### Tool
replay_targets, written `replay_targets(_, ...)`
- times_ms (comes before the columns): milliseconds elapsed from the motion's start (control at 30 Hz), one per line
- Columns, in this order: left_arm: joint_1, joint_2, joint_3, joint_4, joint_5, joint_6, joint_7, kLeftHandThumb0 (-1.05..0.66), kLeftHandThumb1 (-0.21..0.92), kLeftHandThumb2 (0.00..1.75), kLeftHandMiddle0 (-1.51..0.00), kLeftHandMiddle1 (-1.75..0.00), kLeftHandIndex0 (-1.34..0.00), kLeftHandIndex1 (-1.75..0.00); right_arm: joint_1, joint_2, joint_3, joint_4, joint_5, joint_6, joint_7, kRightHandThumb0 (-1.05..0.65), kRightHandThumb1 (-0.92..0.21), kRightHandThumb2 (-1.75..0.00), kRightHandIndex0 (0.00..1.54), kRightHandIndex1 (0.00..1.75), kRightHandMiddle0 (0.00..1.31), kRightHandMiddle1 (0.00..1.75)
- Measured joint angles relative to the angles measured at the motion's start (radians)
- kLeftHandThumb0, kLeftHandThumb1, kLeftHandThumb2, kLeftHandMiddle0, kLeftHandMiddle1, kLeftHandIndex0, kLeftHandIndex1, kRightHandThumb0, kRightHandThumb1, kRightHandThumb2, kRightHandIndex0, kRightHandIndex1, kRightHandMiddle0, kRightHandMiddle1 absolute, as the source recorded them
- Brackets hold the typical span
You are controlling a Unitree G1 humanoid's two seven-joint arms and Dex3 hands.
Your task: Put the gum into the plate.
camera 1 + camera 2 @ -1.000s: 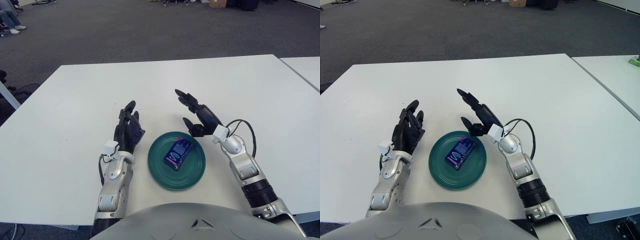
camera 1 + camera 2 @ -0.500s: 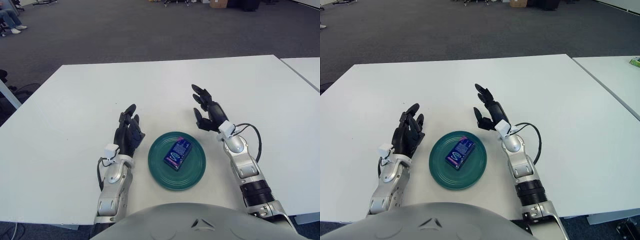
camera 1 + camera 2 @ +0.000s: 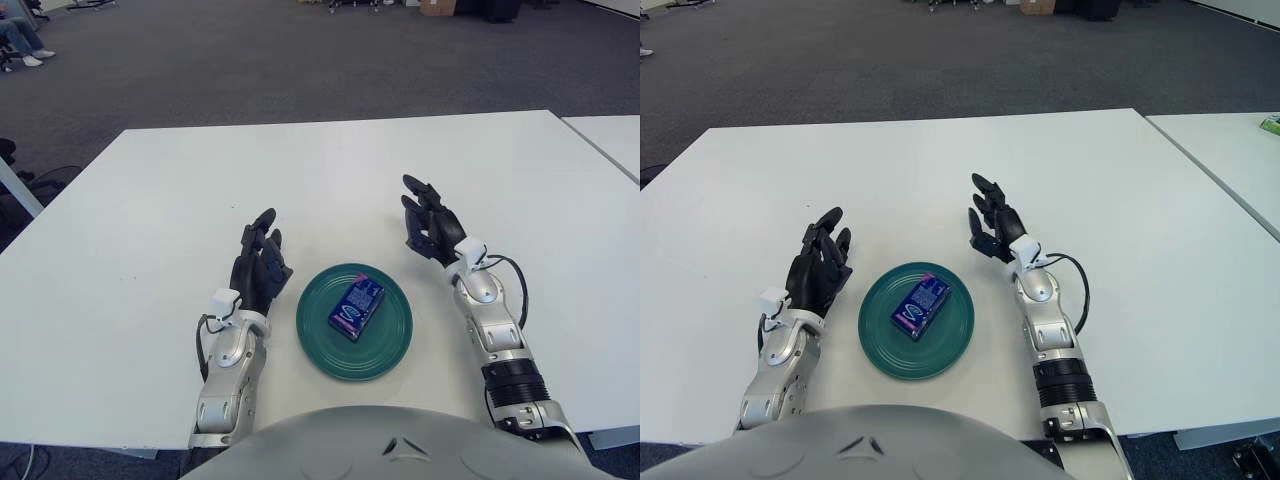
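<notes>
The gum (image 3: 355, 307) lies in the plate (image 3: 392, 348), between my empty, spread right hand (image 3: 432, 224) and left hand (image 3: 257, 270).

You have the gum (image 3: 355, 307), a small dark blue pack with purple print, lying flat and slightly angled near the middle of the round green plate (image 3: 385, 355).

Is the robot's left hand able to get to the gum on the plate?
Probably yes. The left hand is open beside the plate, and nothing lies between it and the gum.
</notes>
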Motion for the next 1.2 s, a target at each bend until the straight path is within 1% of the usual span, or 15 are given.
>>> replay_targets(167, 0.004, -0.003, -0.003, 0.003, 0.018, -0.001, 0.002, -0.9, 0.92, 0.96, -0.22, 0.0, 0.0, -0.57, 0.013, 0.004, -0.012, 0.0, 0.0, 0.005, -0.014, -0.78, -0.92, -0.88, 0.12, 0.0, 0.0, 0.31)
replay_targets(367, 0.004, -0.003, -0.009, 0.013, 0.044, -0.01, 0.004, -0.92, 0.92, 0.96, -0.2, 0.0, 0.0, -0.57, 0.051, 0.018, -0.015, -0.001, 0.0, 0.006, -0.03, -0.77, -0.92, -0.87, 0.12, 0.0, 0.0, 0.32)
replay_targets(567, 0.003, -0.003, -0.011, 0.037, 0.072, -0.024, 0.013, -0.95, 0.92, 0.96, -0.16, 0.0, 0.0, -0.52, 0.087, 0.031, -0.023, -0.01, 0.0, 0.006, -0.055, -0.75, -0.92, -0.87, 0.13, 0.01, 0.0, 0.35)
replay_targets(900, 0.002, -0.004, -0.009, 0.075, 0.06, -0.032, 0.013, -0.96, 0.92, 0.96, -0.12, 0.0, 0.0, -0.43, 0.1, 0.045, -0.037, -0.044, 0.001, 0.042, -0.078, -0.76, -0.92, -0.9, 0.09, 0.0, 0.0, 0.29)
replay_targets(1200, 0.0, -0.005, 0.004, 0.099, 0.047, -0.034, 0.015, -0.94, 0.92, 0.93, -0.09, 0.0, 0.0, -0.33, 0.135, 0.084, -0.034, -0.056, 0.007, 0.044, -0.094, -0.75, -0.92, -0.91, 0.07, 0.0, 0.0, 0.29)
